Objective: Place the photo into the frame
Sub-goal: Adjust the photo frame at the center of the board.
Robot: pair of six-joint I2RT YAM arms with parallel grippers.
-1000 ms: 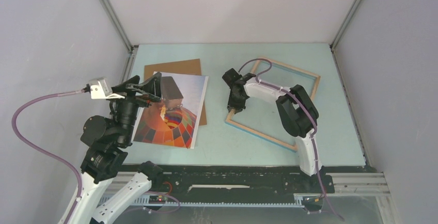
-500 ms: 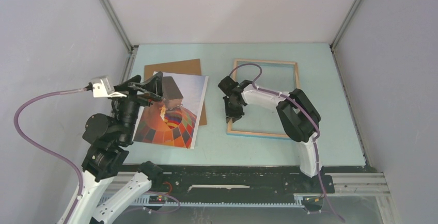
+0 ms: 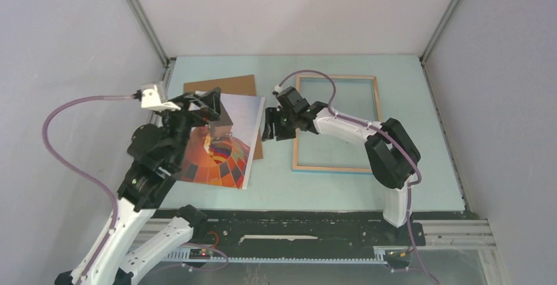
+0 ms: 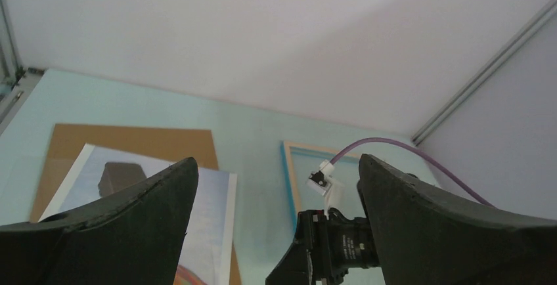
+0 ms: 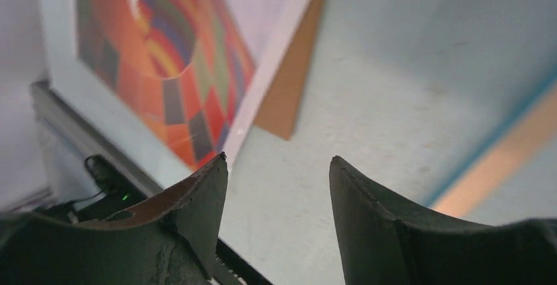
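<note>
The photo (image 3: pixel 226 157), a checkered orange and red balloon with a white border, lies at the left on the brown backing board (image 3: pixel 220 85). The frame (image 3: pixel 335 167) lies flat to its right, light wood side up. My right gripper (image 3: pixel 268 131) is open and empty, low over the table between the photo's right edge and the frame's left side. Its wrist view shows the photo (image 5: pixel 177 55), the board (image 5: pixel 295 94) and the frame's edge (image 5: pixel 506 160). My left gripper (image 3: pixel 205 103) is open and empty, raised above the photo's top left. Its wrist view shows the photo (image 4: pixel 203 213) and the frame (image 4: pixel 289 173).
The table's black front rail (image 3: pixel 295 222) runs along the near edge. Grey walls with metal corner posts (image 3: pixel 141 22) close the sides and back. The right arm's purple cable (image 3: pixel 309 75) arches over the frame's top left corner.
The frame has turned from skewed to square with the table. My right gripper has left the frame's left side and moved left toward the photo. My left arm has dipped slightly and moved a little right.
</note>
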